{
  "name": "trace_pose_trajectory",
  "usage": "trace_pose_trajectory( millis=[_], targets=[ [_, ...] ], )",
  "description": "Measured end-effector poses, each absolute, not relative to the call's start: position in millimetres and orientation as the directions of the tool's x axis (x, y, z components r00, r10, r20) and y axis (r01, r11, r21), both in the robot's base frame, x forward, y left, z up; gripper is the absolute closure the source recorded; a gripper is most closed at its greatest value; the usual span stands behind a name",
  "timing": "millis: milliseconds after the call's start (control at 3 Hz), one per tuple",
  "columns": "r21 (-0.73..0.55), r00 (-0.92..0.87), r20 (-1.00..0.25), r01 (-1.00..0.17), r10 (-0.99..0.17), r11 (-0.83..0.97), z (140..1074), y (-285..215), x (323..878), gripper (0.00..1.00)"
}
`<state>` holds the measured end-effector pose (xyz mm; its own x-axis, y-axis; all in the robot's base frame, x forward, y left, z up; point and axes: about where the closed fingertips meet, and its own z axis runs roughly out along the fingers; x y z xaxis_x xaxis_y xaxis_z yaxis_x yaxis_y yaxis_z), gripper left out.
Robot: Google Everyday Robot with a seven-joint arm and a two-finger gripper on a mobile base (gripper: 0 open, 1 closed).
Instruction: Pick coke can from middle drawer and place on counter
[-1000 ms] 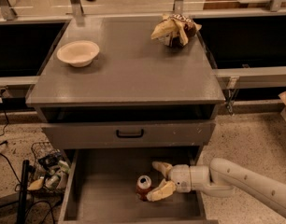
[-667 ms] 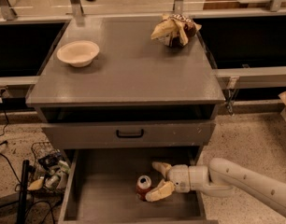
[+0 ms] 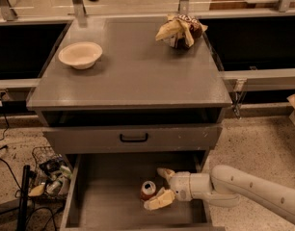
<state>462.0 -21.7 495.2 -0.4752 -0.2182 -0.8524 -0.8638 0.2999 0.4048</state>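
The coke can (image 3: pixel 148 189), red with a silver top, stands upright on the grey floor of the pulled-out middle drawer (image 3: pixel 104 196), right of its centre. My gripper (image 3: pixel 158 188) reaches in from the right on a white arm. It is open, with one cream finger (image 3: pixel 165 173) behind the can and the other finger (image 3: pixel 157 199) in front of it. The can sits just at the fingertips, between them. The counter (image 3: pixel 133 71) is the broad grey cabinet top above.
A cream bowl (image 3: pixel 80 55) sits on the counter's left side. A brown-and-yellow snack bag (image 3: pixel 180 30) lies at its back right. A shut drawer front with a black handle (image 3: pixel 133 137) is above the open drawer. A wire basket of clutter (image 3: pixel 48 174) stands on the floor at left.
My gripper has edged a little left toward the can, fingers still spread around it. The can has not moved.
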Motion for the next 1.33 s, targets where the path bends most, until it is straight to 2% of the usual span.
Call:
trace_pose_trajectory(
  millis=[667,1000,1333],
  targets=[
    [0.443,-0.513,-0.827,-0.846,-0.230,0.296,473,-6,456,0.00],
    [0.447,-0.521,-0.821,-0.841,-0.235,0.304,460,14,465,0.00],
    [0.465,-0.544,-0.810,-0.823,-0.219,0.328,451,8,488,0.00]
  ],
)
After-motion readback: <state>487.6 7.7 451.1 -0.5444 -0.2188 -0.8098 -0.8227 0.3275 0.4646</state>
